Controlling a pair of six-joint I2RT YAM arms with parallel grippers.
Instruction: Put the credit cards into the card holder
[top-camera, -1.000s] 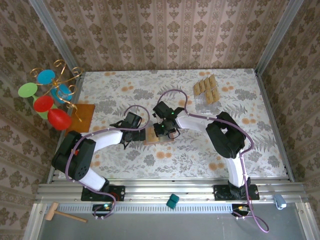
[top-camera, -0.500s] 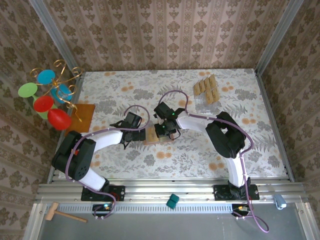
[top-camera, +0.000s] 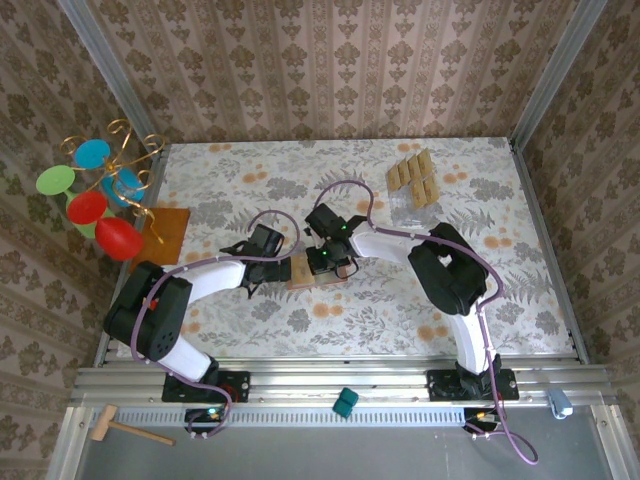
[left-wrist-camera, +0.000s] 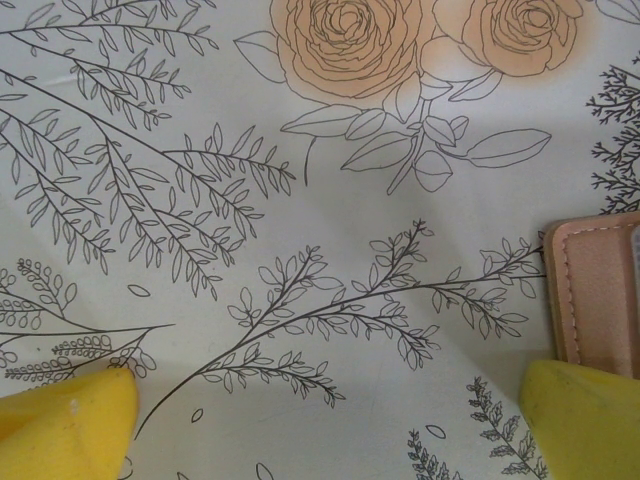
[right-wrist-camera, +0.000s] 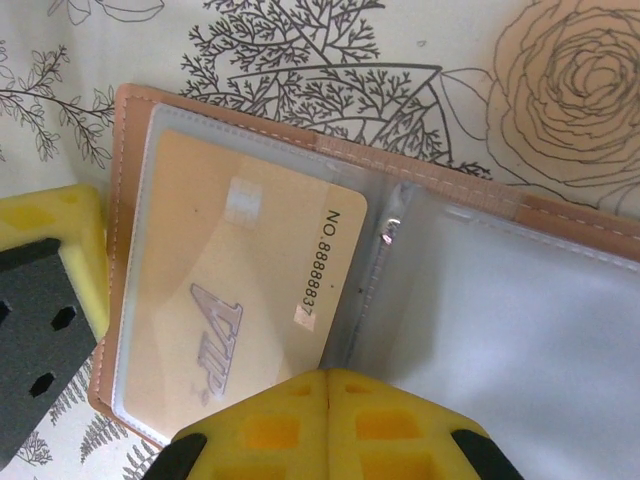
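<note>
Neither arm had edged inward; the right jaws, shut, sat at the credit card (right-wrist-camera: 240, 290); the left jaws, wide, barely touched the card holder (right-wrist-camera: 500, 320), which might slide.

The card holder (top-camera: 303, 272) lay open on the table (top-camera: 520, 300), near the middle. One card (right-wrist-camera: 240, 300) sat in one of its pockets. The right gripper (right-wrist-camera: 328, 400) was over the card holder. The left gripper (top-camera: 283, 268) was just left of it. The other cards (top-camera: 414, 178) lay in a bunch at the far right. A mat (top-camera: 172, 228) lay at the left edge. A hammer (top-camera: 125, 428) and a block (top-camera: 345, 402) lay in front of the table.
</note>
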